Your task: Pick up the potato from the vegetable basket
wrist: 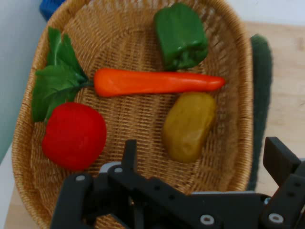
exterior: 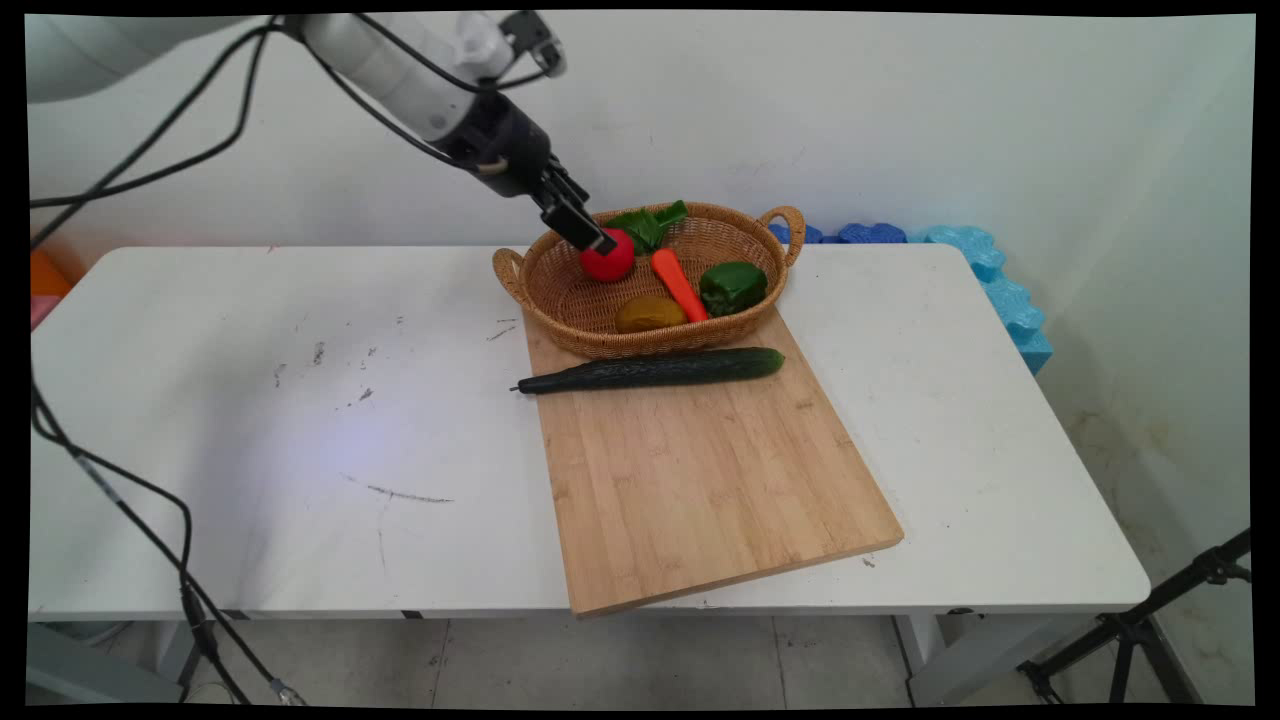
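- I have the gripper (exterior: 590,232) hanging over the far left end of the wicker basket (exterior: 540,300), its jaws spread wide and holding nothing; the hand view shows one finger on each side with a clear gap between.
- Nearest to it is the red tomato (wrist: 74,136), in the basket's far left part, just under the fingertips. Whether they touch it I cannot tell.
- The carrot (wrist: 157,82) lies beside the tomato, its long axis running from the basket's far side to its near side, leafy top at the far rim, tip toward the cutting board (exterior: 700,480).
- A green pepper (wrist: 181,34) sits at the right end and a brownish potato (wrist: 188,125) near the front rim.
- A cucumber (exterior: 650,370) lies across the board's far edge, just outside the basket, stem end pointing off the board's left edge.
- My worry: the tomato is round and could roll from an off-centre pinch, and a finger may snag the woven rim and drag the light basket.
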Robot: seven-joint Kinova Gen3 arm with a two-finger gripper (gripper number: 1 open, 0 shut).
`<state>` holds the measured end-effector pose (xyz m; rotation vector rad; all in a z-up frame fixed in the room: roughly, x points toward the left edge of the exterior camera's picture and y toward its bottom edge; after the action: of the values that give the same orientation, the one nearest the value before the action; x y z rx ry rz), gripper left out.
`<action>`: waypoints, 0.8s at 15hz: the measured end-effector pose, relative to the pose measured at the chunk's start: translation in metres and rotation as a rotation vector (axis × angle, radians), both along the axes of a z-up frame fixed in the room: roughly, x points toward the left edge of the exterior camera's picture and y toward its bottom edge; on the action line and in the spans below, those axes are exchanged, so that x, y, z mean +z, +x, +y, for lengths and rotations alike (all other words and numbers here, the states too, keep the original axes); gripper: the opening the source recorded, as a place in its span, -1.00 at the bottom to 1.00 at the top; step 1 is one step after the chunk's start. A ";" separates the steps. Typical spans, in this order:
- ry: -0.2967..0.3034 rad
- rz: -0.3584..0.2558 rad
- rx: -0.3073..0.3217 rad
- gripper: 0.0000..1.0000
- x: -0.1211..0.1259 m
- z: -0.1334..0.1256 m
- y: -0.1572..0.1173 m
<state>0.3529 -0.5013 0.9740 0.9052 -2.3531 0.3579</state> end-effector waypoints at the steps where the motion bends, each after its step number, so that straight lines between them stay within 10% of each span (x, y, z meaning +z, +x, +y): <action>1: 0.005 -0.011 0.001 1.00 -0.003 -0.004 -0.003; 12: 0.087 -0.131 -0.057 1.00 -0.055 -0.058 -0.041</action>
<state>0.3116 -0.5593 0.9186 0.8764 -2.5259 0.3023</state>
